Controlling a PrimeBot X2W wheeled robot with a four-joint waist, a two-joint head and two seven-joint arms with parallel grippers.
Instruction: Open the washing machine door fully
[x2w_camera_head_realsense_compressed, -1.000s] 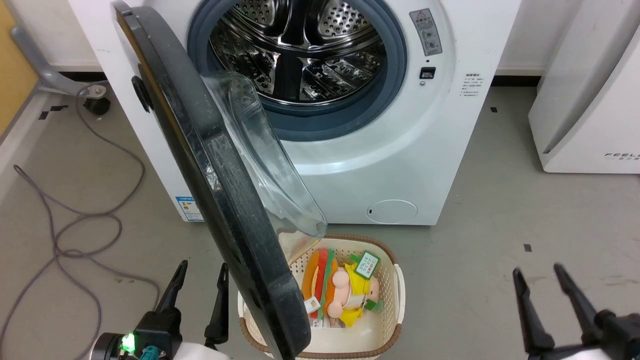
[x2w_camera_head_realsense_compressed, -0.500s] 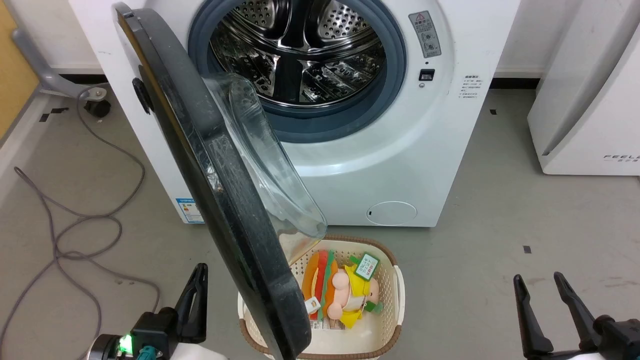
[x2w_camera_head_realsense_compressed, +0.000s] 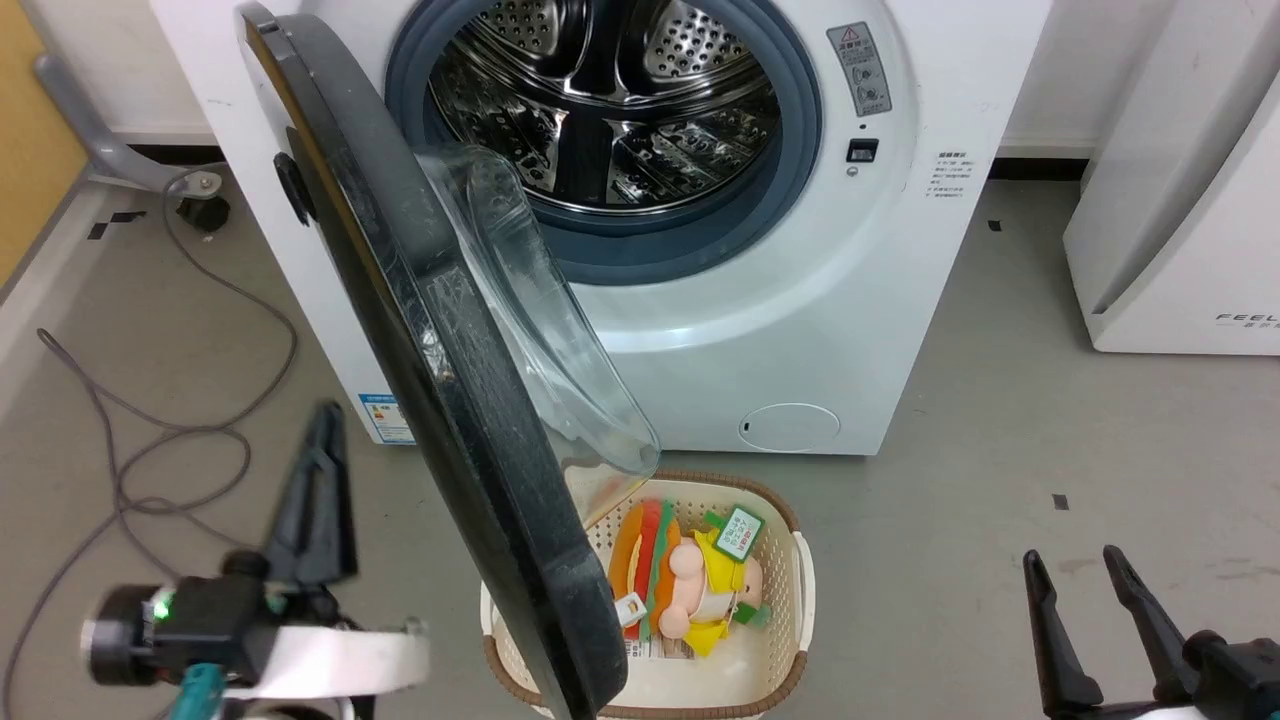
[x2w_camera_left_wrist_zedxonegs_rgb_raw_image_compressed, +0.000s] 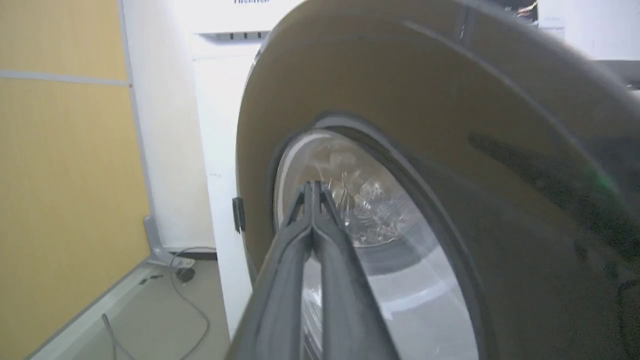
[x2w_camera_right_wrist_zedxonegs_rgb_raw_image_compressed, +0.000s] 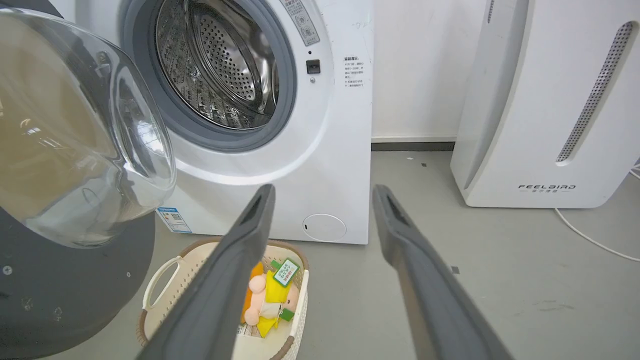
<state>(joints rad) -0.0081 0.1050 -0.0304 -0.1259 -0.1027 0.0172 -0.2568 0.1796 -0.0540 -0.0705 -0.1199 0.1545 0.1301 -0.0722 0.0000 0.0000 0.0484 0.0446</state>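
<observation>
Leftward since earlier, our left gripper (x2w_camera_head_realsense_compressed: 322, 425), clenched empty, sits lower left beside the half-open washing machine door (x2w_camera_head_realsense_compressed: 450, 400); we judge swinging it wider comes next.

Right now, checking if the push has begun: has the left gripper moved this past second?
Yes. The left gripper has shifted left and up the head view, away from the washing machine door, toward the grey cable.

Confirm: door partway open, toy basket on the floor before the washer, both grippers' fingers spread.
Wrong on one point: the left gripper is shut, fingers pressed together in the left wrist view. The right gripper is spread; the rest holds.
</observation>
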